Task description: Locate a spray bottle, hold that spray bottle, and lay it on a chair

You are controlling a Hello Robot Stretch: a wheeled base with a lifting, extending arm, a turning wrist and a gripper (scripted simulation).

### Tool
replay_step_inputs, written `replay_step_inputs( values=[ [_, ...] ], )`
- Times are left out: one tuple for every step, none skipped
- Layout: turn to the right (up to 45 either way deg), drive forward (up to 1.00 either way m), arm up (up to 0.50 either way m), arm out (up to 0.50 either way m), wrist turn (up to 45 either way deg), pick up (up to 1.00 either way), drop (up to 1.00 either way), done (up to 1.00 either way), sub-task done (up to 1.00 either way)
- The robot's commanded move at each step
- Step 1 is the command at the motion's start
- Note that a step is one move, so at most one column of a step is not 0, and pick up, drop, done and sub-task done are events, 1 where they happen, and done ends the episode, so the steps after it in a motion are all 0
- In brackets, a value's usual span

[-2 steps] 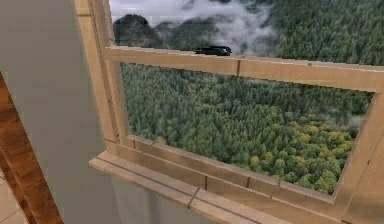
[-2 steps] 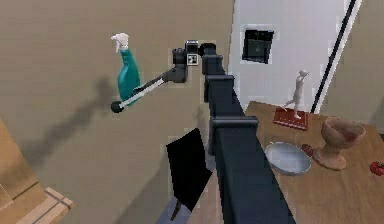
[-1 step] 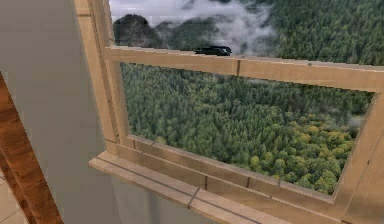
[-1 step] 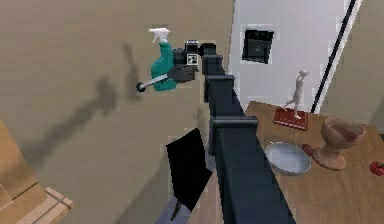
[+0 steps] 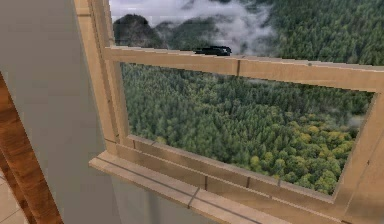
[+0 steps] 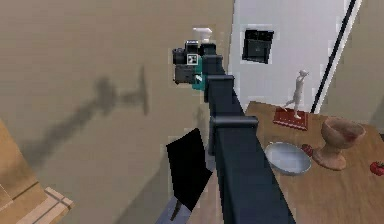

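Arm point(image 6: 236, 150) is pointing toward twelve o'clock, gripper point(image 6: 188, 62) holding a teal, white-topped bottle point(image 6: 203, 72) midair; its finger state cannot be told.

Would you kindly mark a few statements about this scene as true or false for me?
1. The window has a wooden frame. True.
2. A white statuette stands on the table. True.
3. The chair is white. False: it is dark.
4. The grey bowl lies on the floor. False: it rests on the table.
5. A teal and white spray bottle hangs at the pincer. True.
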Motion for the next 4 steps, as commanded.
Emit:
replay_step_inputs(
  values=[
    [0.0, 0.00, 0.00, 0.00, 27.0, 0.00, 0.00, 0.00, 0.00],
    [0.0, 0.00, -0.46, 0.00, 0.0, 0.00, 0.00, 0.00, 0.00],
    [0.0, 0.00, -0.50, 0.00, 0.0, 0.00, 0.00, 0.00, 0.00],
    [0.0, 0.00, 0.00, 0.00, 0.0, 0.00, 1.00, 0.00, 0.00]
  ],
)
